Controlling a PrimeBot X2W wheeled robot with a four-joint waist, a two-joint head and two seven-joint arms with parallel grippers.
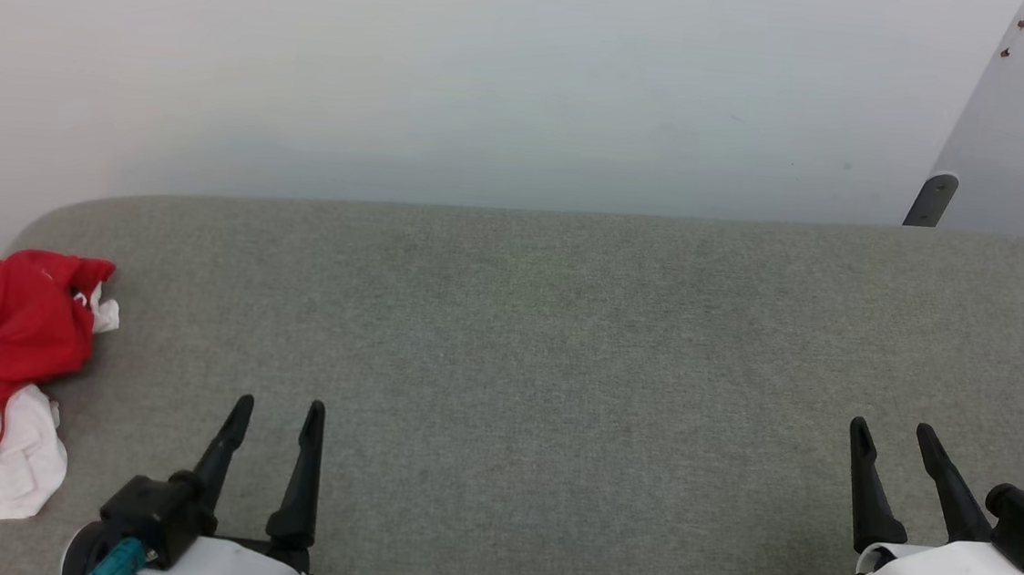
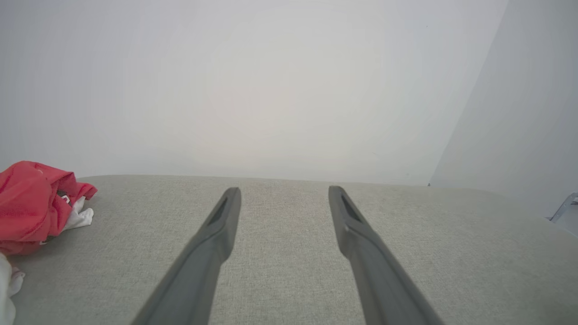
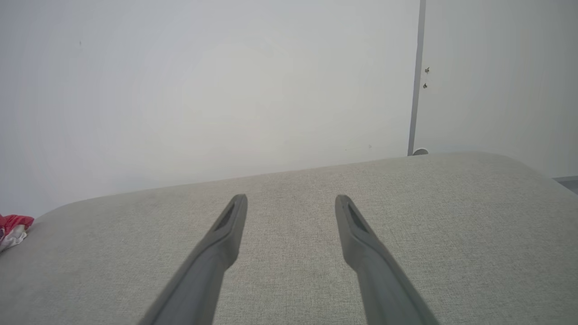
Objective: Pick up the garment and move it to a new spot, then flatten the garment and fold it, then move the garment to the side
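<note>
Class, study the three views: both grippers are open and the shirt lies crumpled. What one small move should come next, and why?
Probably swing the left gripper leftward toward the garment. It lies crumpled at the left edge of the grey surface, nearest that gripper; both grippers are open and empty, and the right gripper sits far across.

Head view: high, looking forward and down over the grey pad (image 1: pixel 562 346) to the white wall (image 1: pixel 493 67).
Left wrist view: low over the pad, near the garment (image 2: pixel 27 203), facing the wall.
Right wrist view: low, well apart from the garment, also facing the wall.
Shared by all three: pad, wall, garment.
</note>
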